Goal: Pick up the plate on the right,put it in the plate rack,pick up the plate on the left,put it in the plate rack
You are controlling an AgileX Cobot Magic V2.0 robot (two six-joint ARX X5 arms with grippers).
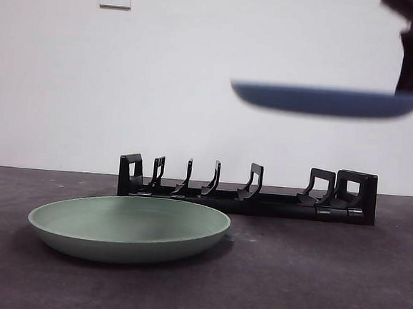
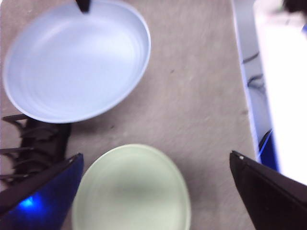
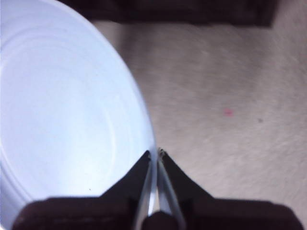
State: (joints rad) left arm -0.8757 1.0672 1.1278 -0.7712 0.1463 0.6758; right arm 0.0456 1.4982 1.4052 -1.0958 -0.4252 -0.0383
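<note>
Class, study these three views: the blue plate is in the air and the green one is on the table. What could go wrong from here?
1. The right gripper pinches only the blue plate's rim, so it might slip or swing.
2. The plate hangs flat above the rack; unless tilted upright, it may hit the dividers instead of slotting in.
3. A drop could strike the green plate lying just before the rack.

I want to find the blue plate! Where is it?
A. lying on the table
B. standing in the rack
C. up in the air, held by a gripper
C: the right gripper pinches the blue plate's rim, holding it above the rack.
</note>
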